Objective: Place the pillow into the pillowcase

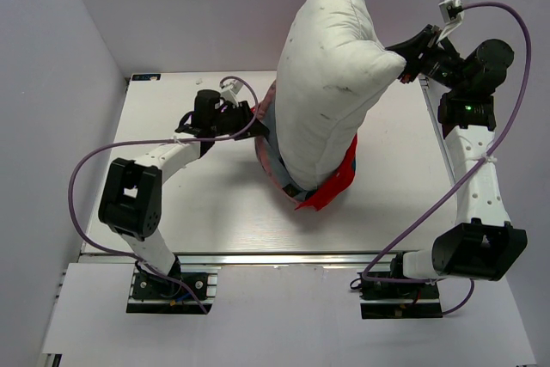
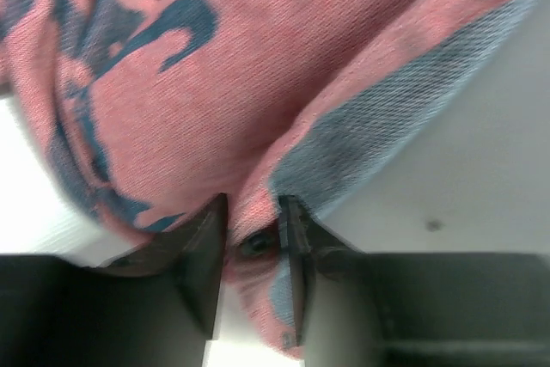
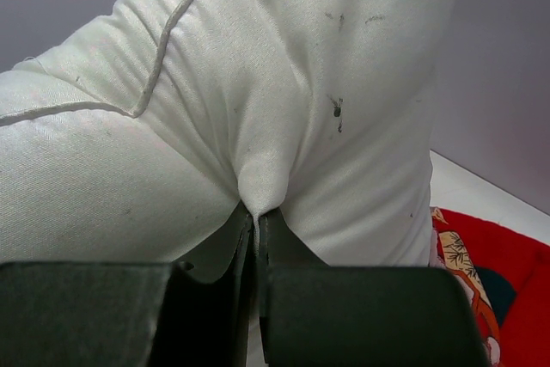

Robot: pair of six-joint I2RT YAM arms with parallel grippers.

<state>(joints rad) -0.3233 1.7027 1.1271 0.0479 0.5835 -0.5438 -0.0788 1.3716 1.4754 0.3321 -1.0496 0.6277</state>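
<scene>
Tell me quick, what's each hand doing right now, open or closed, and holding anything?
Left hand: closed on a fold of the pillowcase.
Right hand: closed, pinching the pillow.

From above, you lose the lower end of the pillow (image 1: 331, 83) inside the pillowcase (image 1: 333, 192) — and most of the pillowcase sits behind it. The tips of the left gripper (image 2: 253, 217) are hidden there too. Its wrist view is blurred, but you can see the fold between the jaws. In the right wrist view, 2 edges — top and left — cut the pillow off.
</scene>
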